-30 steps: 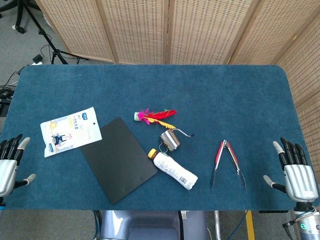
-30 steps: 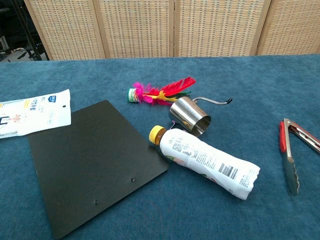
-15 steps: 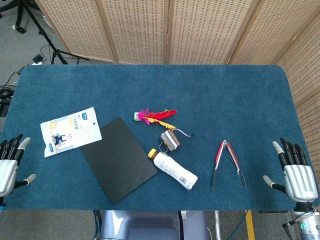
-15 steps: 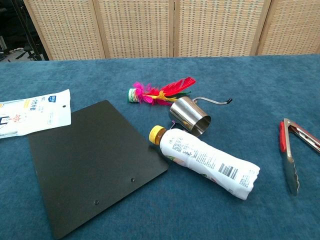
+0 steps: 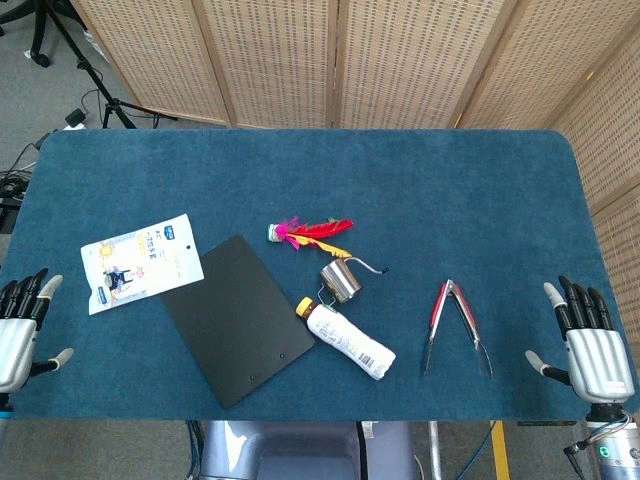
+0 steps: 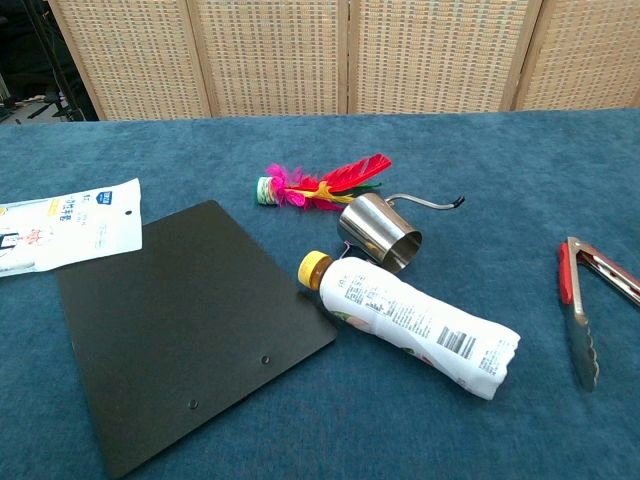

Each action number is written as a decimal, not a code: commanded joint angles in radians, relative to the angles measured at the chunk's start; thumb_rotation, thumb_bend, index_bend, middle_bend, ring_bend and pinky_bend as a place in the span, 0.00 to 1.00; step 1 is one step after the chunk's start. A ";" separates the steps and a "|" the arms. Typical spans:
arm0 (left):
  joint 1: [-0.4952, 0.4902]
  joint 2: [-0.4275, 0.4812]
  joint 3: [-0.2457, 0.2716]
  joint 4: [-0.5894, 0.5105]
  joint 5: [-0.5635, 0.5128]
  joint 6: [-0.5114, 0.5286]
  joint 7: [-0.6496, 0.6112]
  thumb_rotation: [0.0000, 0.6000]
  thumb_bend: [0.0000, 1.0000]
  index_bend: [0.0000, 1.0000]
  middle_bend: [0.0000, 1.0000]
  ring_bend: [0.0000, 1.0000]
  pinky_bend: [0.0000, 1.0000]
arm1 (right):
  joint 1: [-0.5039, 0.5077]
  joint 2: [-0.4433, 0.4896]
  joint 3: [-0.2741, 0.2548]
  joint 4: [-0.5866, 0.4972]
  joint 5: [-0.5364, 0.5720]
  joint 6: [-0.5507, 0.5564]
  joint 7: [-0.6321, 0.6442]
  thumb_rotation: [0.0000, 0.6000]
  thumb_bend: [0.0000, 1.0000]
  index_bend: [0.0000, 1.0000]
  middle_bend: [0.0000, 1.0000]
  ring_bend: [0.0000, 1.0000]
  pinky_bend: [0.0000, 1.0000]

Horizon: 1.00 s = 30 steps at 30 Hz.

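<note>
Nothing on the table has shifted since a second ago; your hands have barely drifted. Left hand (image 5: 20, 325) is hovering at the lower left edge, fingers spread, holding nothing, nearest the white pouch (image 5: 140, 262). Right hand (image 5: 590, 345) is sitting lower right, also spread and empty, near the tongs (image 5: 452, 325). By my read, no grasp is started; everything's still to do. Bottle (image 5: 345, 337), steel cup (image 5: 340, 281), feather shuttlecock (image 5: 310, 233) and black board (image 5: 237, 316) are crowding the centre; you're getting open room across the upper half.
</note>
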<state>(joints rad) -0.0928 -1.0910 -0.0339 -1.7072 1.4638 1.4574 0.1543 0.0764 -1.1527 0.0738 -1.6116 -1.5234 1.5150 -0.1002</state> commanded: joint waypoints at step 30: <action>-0.144 0.029 -0.079 0.004 -0.195 -0.311 -0.135 1.00 0.47 0.00 0.70 0.81 0.60 | 0.005 -0.006 -0.004 -0.001 0.004 -0.014 -0.010 1.00 0.21 0.00 0.00 0.00 0.00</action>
<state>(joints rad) -0.1836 -1.1024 -0.0979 -1.6937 1.3204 1.2553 0.0685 0.0812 -1.1582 0.0702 -1.6127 -1.5197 1.5012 -0.1103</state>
